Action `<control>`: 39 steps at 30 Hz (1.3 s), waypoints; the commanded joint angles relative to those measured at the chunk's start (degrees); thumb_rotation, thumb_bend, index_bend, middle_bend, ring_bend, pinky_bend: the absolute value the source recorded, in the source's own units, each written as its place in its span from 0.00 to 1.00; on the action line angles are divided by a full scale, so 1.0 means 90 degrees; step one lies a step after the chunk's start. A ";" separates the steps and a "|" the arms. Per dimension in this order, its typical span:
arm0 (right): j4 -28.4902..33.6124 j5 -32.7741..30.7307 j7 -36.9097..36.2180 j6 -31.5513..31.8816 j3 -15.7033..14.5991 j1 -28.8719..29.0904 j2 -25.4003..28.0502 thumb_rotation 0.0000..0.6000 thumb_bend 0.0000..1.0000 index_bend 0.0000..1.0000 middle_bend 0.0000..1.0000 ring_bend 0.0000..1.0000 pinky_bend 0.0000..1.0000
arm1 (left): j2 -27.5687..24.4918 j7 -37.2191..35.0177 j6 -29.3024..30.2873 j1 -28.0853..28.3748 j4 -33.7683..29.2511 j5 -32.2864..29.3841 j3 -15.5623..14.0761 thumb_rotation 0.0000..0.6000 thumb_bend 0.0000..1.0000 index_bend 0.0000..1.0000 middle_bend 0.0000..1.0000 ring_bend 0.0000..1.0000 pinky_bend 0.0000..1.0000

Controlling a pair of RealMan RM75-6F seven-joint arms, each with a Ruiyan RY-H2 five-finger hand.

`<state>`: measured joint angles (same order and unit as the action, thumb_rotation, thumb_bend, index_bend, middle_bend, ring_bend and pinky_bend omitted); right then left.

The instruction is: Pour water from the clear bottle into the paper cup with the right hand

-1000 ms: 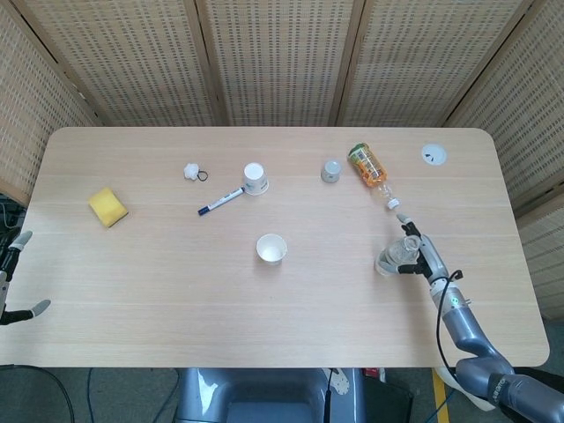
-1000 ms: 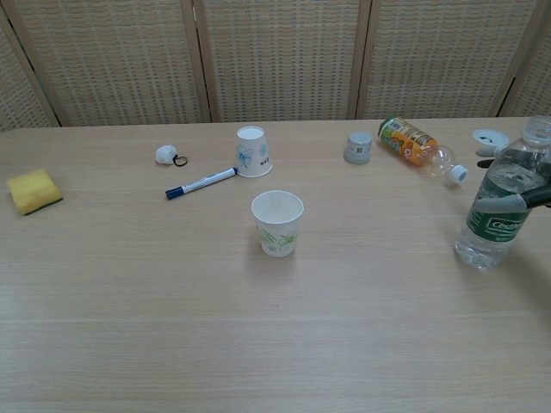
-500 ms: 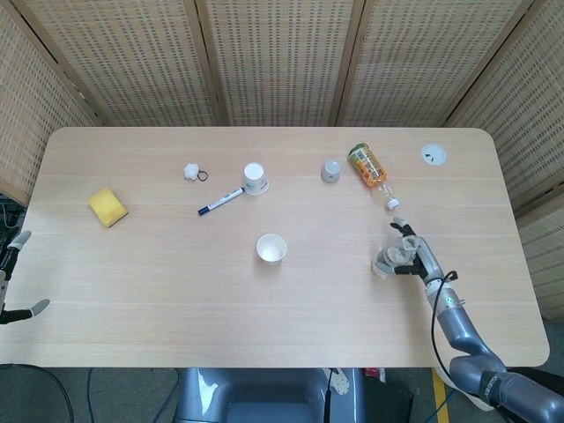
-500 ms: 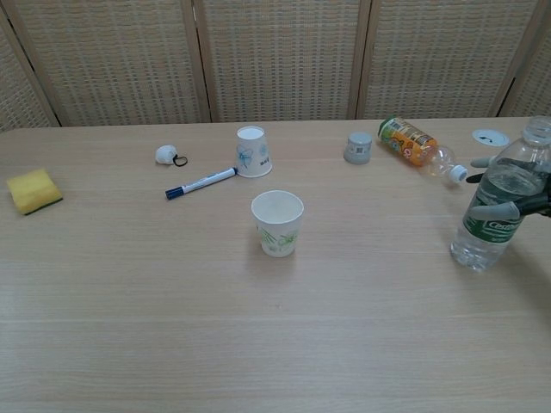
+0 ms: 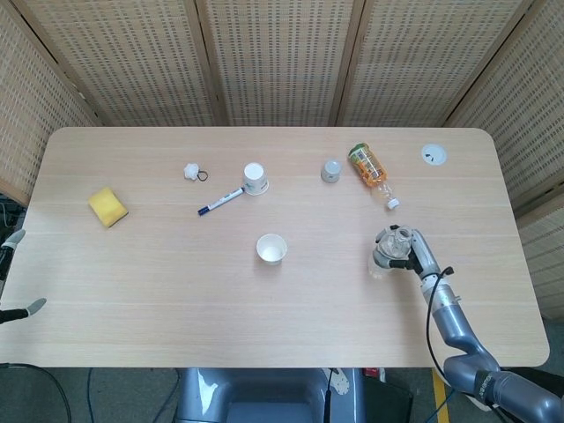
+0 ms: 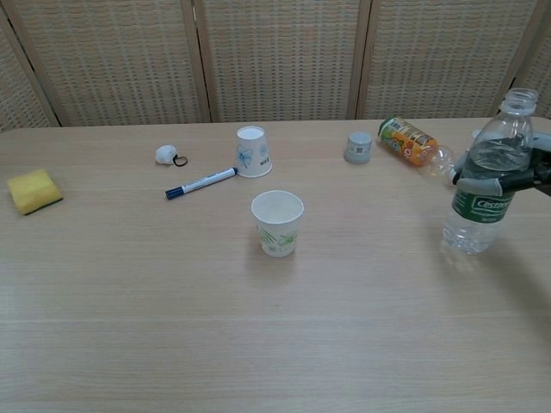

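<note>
Table (image 6: 129, 344) is pale wood w/ fine grain; everything else placed rel. to the paper cup (image 6: 277, 223) at its centre, white w/ a green leafy print. Just behind it, an upturned white cup (image 6: 251, 151) w/ blue print, and beside that a white marker (image 6: 201, 182) w/ dark blue cap. Further left, a small white lump w/ a black ring (image 6: 167, 155), then a yellow sponge (image 6: 34, 190). Back right of the cup: small grey cap-like thing (image 6: 358, 147), orange-labelled bottle (image 6: 413, 143) lying down, white cap. Far right: clear bottle (image 6: 483, 194), dark green label w/ white lettering, gripped by grey fingers (image 6: 482, 183). White disc (image 5: 433, 155) near the far corner. Behind: tan woven screens.
</note>
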<state>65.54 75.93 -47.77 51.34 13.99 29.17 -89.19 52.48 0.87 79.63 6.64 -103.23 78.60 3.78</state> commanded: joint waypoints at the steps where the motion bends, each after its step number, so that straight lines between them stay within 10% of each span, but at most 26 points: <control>1: 0.0579 -0.0032 0.1090 0.0156 0.0181 0.0246 0.0243 1.00 0.58 0.53 0.56 0.42 0.68 | -0.0003 -0.0003 -0.0019 0.0012 0.0002 0.0016 -0.0009 1.00 0.07 0.00 0.00 0.00 0.00; 23: 0.1419 -0.2301 0.7977 0.0566 0.0494 0.1784 -0.0351 1.00 0.61 0.55 0.58 0.46 0.73 | -0.0078 -0.0329 -0.0295 0.0115 0.0128 -0.0142 0.0028 1.00 0.07 0.00 0.00 0.00 0.00; 39: 0.1414 -0.4016 1.1302 0.1706 0.0502 0.2539 -0.1147 1.00 0.64 0.55 0.59 0.50 0.74 | -0.0106 -0.0422 -0.0411 0.0175 0.0187 -0.0320 0.0091 1.00 0.07 0.00 0.00 0.00 0.00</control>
<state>78.19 41.80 51.18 65.02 18.48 50.64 -98.25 51.52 -2.92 75.96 8.20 -101.57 75.81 4.55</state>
